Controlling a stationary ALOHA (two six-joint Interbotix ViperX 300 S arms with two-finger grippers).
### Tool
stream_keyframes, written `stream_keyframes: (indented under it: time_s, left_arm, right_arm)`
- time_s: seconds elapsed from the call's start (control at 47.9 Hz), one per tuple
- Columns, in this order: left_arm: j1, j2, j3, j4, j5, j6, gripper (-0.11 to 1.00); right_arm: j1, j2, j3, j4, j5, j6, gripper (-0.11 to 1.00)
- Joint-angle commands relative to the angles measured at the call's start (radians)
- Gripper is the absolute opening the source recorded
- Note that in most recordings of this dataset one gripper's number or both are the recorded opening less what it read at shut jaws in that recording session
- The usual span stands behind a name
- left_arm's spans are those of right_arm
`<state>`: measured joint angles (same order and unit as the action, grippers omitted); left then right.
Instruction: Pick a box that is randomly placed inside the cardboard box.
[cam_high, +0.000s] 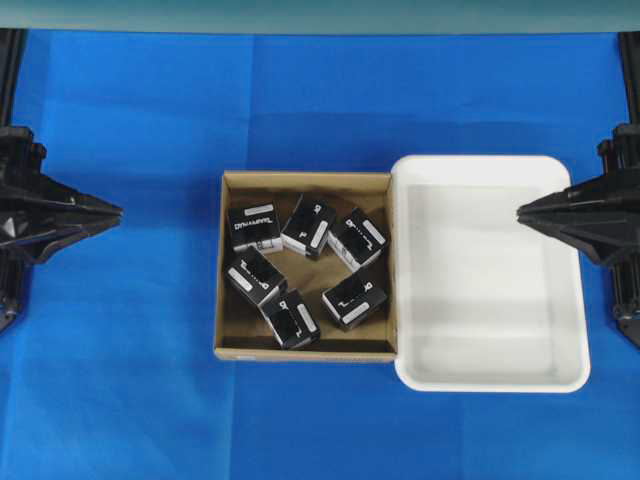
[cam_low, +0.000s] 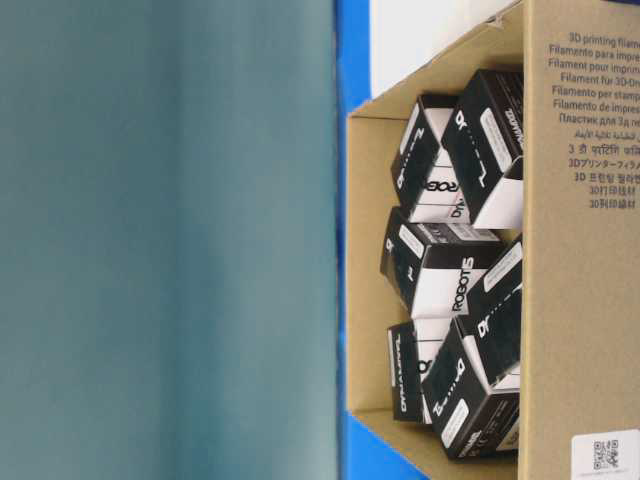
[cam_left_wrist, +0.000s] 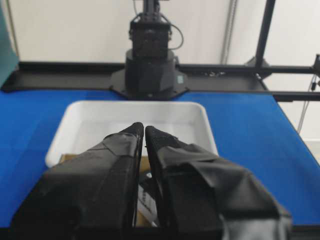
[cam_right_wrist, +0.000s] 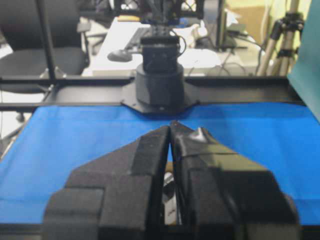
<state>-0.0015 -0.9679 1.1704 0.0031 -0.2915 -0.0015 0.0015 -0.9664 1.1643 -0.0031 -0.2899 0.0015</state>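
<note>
The cardboard box (cam_high: 222, 270) sits mid-table, shallow and brown, with several small black boxes (cam_high: 310, 226) lying in it at mixed angles, white label strips up. The table-level view shows the same black boxes (cam_low: 430, 262) packed against the cardboard wall (cam_low: 365, 250). My left gripper (cam_high: 118, 211) hovers over the blue cloth well left of the cardboard box, shut and empty, its tips together (cam_left_wrist: 144, 127). My right gripper (cam_high: 520, 211) hangs over the right part of the white tray, also shut with nothing between its tips (cam_right_wrist: 170, 125).
A white rounded plastic tray (cam_high: 490, 300) touches the cardboard box's right wall and holds nothing. One carton with large white lettering (cam_high: 254, 230) lies at the box's back left. Blue cloth (cam_high: 120, 380) covers the table. Black arm frames stand at both side edges.
</note>
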Motion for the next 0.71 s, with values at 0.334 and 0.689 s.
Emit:
stream_keyframes:
  time_s: [0.334, 0.689]
  left_arm:
    - [0.009, 0.002, -0.106, 0.011, 0.170, -0.028, -0.07]
    - [0.011, 0.011, -0.132, 0.012, 0.229, -0.031, -0.07]
  right_arm:
    - [-0.021, 0.015, -0.114, 0.075, 0.291, 0.149, -0.03]
    - [-0.040, 0.175, -0.434, 0.061, 0.822, 0.193, -0.03]
